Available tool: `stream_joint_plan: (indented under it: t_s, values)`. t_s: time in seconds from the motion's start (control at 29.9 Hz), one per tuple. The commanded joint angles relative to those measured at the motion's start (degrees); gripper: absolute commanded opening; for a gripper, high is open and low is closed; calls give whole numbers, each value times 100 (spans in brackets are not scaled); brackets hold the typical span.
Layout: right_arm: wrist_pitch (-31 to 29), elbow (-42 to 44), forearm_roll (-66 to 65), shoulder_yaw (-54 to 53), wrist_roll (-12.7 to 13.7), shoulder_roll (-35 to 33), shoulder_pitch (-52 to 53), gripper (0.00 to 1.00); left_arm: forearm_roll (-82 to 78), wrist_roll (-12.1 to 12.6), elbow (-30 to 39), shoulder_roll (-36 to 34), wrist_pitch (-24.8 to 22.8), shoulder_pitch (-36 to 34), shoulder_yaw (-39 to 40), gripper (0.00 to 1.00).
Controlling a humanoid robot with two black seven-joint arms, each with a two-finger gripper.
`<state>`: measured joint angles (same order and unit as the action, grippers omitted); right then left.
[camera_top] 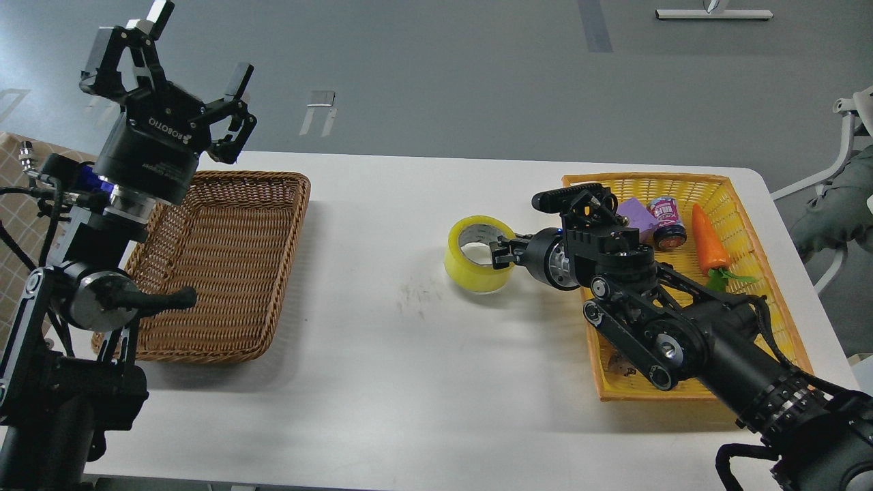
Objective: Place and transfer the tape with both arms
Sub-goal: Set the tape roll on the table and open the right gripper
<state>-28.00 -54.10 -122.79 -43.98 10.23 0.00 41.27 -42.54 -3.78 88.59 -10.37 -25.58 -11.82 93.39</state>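
Note:
The tape (470,267), a yellowish roll with a grey-white core, sits flat on the white table (409,382) right of centre. My right gripper (501,251) reaches in from the right at table height, and its fingers are closed on the roll's right wall. My left gripper (170,54), marked ROBOTIQ, is raised high at the far left, above the back-left corner of the brown wicker basket (232,259). Its fingers are spread open and hold nothing. It is far from the tape.
A yellow basket (682,179) at the right holds a carrot (708,242), a purple block (638,210), a small can (667,219) and other bits partly hidden under my right arm. The brown basket holds nothing. A chair stands past the table's right edge.

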Motion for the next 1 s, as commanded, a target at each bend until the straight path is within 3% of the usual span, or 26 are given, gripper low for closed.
stream_joint_plan:
  t_s: [0.0, 0.33, 0.37, 0.4, 0.5, 0.53, 0.6, 0.74, 0.97]
  values:
    - [0, -4, 0, -14, 5, 0, -84, 0, 0, 0, 0, 0, 1, 30, 13, 98]
    - [0, -4, -9, -6, -4, 0, -93, 0, 0, 0, 0, 0, -8, 31, 31, 98]
    - [0, -4, -9, -14, -4, 0, -93, 15, 0, 0, 0, 0, -8, 31, 39, 98]
    - [0, -4, -9, -14, -4, 0, -93, 41, 0, 0, 0, 0, -8, 31, 31, 98]
    - [0, -4, 0, -84, -4, 0, -93, 52, 0, -8, 0, 0, -8, 31, 39, 98]
    - [0, -4, 0, -172, 5, 0, -93, 68, 0, 0, 0, 0, -8, 31, 39, 98]
    - [0, -13, 0, -338, -4, 0, -93, 81, 0, 0, 0, 0, -8, 31, 39, 98]
    - [0, -13, 0, -488, -4, 0, -93, 93, 0, -9, 0, 0, -17, 48, 39, 98]
    - [0, -144, 9, -980, 5, 0, 196, 99, 0, -8, 0, -8, 44, 75, 57, 98]
